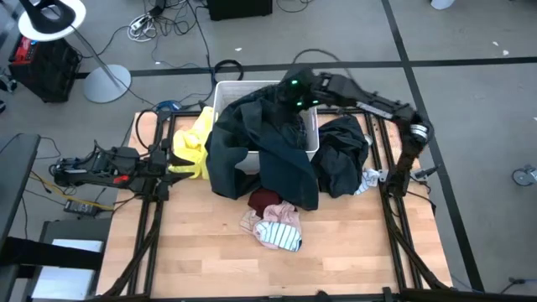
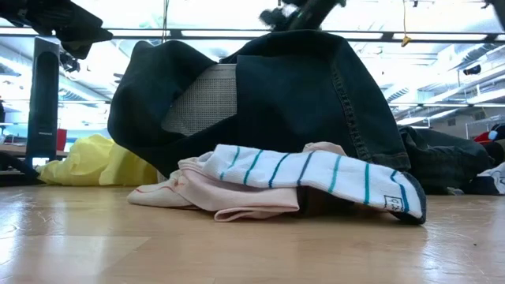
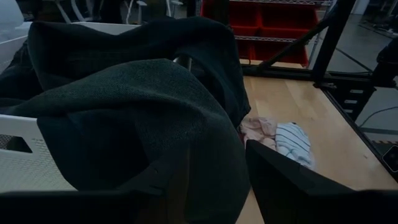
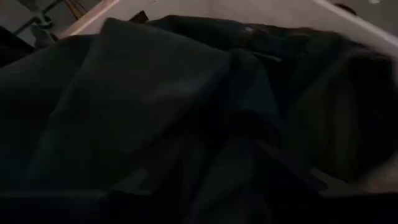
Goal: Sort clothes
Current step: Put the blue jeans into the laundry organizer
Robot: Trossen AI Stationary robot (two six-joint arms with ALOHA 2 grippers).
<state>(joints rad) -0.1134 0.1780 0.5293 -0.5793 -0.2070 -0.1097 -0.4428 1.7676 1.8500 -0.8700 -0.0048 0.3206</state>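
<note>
The dark green garment [image 1: 264, 151] drapes over the white bin [image 1: 225, 94], its long axis running from inside the bin out over the near wall onto the table. The right gripper [image 1: 294, 92] hangs over the bin's far side above that fabric; its fingers are parted. The left gripper [image 1: 172, 161] waits left of the bin, fingers [image 3: 292, 186] spread and empty, beside the yellow garment [image 1: 193, 143].

A wooden table [image 1: 210, 260] holds everything; a white bin [image 1: 225, 91] sits at its far side; a yellow cloth [image 1: 191, 144] lies left of it; a striped cloth [image 1: 281, 237] and pink cloth [image 1: 284, 215] lie near the middle; a dark pile [image 1: 342, 159] lies right.
</note>
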